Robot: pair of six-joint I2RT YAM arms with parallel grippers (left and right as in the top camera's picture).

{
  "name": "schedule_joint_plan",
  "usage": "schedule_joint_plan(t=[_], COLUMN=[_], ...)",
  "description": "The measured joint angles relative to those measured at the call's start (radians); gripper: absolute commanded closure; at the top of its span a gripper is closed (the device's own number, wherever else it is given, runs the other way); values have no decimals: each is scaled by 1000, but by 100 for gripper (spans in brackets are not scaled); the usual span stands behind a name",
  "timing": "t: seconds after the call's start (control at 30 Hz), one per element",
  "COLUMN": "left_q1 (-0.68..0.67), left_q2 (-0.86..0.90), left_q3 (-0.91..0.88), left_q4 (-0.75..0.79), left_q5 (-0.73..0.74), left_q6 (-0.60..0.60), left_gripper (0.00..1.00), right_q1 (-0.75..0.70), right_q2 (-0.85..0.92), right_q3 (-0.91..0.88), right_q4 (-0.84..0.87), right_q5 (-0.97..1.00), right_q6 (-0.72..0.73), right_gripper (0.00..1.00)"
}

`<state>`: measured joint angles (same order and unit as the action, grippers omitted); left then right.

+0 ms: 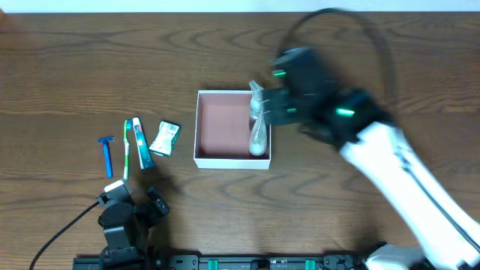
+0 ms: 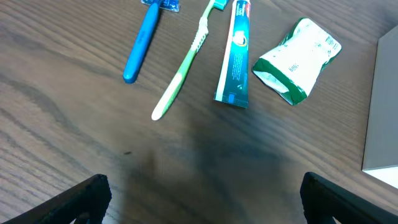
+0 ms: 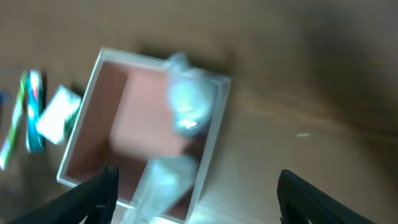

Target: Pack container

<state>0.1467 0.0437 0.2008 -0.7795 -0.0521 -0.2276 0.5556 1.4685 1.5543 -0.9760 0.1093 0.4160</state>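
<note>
Risk: clear bag (image 1: pixel 259 129) lies against the right wall of the container (image 1: pixel 225 161), mid-tabletop (image 1: pixel 75 60). My right gripper (image 1: pixel 271 105), fingers apart and empty, hovers close and could snag it. Left gripper (image 2: pixel 202 202) gapes too.

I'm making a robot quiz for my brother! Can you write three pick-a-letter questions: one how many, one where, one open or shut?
1. How many toiletries lie outside the container? A two; B six; C four.
2. Where is the blue razor? A in the container; B on the table, left of the green toothbrush; C in an end effector.
3. The left end effector is: A open, empty; B shut tight; C hidden.
Answers: C, razor, toothbrush, toothpaste tube, green sachet; B, it lies leftmost; A, fingers wide apart.
</note>
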Motion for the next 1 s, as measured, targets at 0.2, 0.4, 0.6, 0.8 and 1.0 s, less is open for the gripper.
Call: schedule_joint_plan(t=[0.2,0.4,0.6,0.8,1.0], left_q1=[0,0,0,0,0], left_q2=[0,0,0,0,0], left_q3=[0,0,0,0,0], left_q4=[0,0,0,2,1], left_q5=[0,-2,-8,-9,-16], left_q6=[0,2,19,21,23], left_gripper=[2,2,2,2,2], right_q1=[-296,-530,-595,-595,-595], right_q2=[-159,-146,-138,-138,-138], right_q3=[21,20,18,18,18], right_q4=[-82,-125,-140,-140,-140], right_q5=[13,15,16,15,15], right_q6=[-2,-3,-3,-3,-3], right_gripper=[1,1,1,1,1])
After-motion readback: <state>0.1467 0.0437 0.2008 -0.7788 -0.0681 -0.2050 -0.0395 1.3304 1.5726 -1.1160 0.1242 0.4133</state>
